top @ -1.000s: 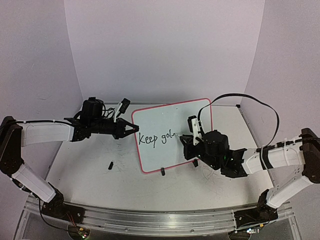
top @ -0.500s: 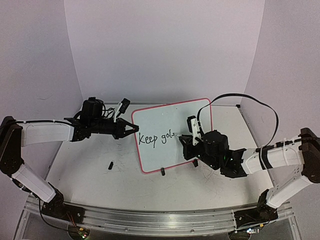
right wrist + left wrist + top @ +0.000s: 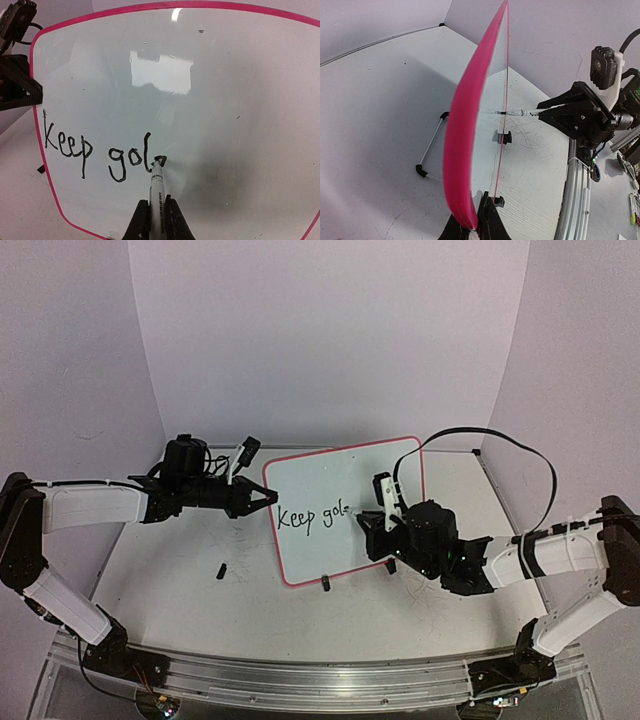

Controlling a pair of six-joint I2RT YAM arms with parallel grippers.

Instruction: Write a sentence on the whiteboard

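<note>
Two end effectors are engaged at the whiteboard (image 3: 340,480), which stands upright on its black clip feet about midway across the tabletop (image 3: 160,590), nearer the near edge than the far one. The left end effector (image 3: 472,226) is clamped narrowly on the board's pink left border. The right end effector (image 3: 156,217) is closed around a marker (image 3: 157,186), with the tip touching the white face. The sentence (image 3: 95,150) is incomplete: black slanted letters read "Keep gol", about mid-height on the left half of the board, and the marker tip sits just right of the "l". One small black piece (image 3: 220,569) lies on the tabletop toward the left edge, apart from the board.
</note>
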